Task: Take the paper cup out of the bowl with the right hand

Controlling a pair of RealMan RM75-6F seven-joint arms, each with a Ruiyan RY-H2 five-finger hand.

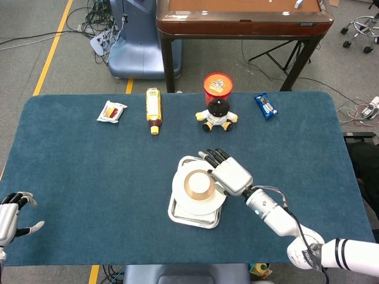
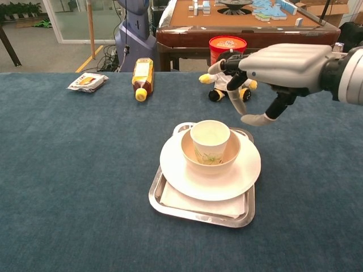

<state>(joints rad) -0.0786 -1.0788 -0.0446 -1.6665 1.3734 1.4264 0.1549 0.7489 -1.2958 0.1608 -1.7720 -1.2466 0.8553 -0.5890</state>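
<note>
A wide table covered in dark blue carpet-like cloth [image 1: 89, 177] is filling most of both views. Near its middle a rectangular shiny metal tray [image 2: 170, 207] is lying with a folded white paper [image 2: 187, 203] on it, and a round white plate [image 2: 238, 173] is sitting on top of that. A tan ceramic bowl [image 2: 227, 156] is resting in the centre of the plate, and the white paper cup with a small green print [image 2: 210, 140] is standing upright inside the bowl, its rim rising above the bowl's edge.

The robot's right hand [image 2: 272, 65], grey-white with dark fingers, is hovering just above and to the right of the cup without touching it; its fingers [image 2: 227, 63] are spread apart and the thumb is hanging down toward the plate, holding nothing. The left hand [image 1: 12, 216] is sitting at the near left edge of the table, its fingers loosely apart and empty.

Along the far side a yellow plastic bottle [image 1: 153, 109] is lying on its side, with a small white snack packet [image 1: 111, 110] to its left. A black-and-white plush doll [image 1: 217, 115] is sitting in front of a red cylindrical tub [image 1: 217, 84], and a blue wrapped snack bar [image 1: 265, 106] is lying further right.
</note>
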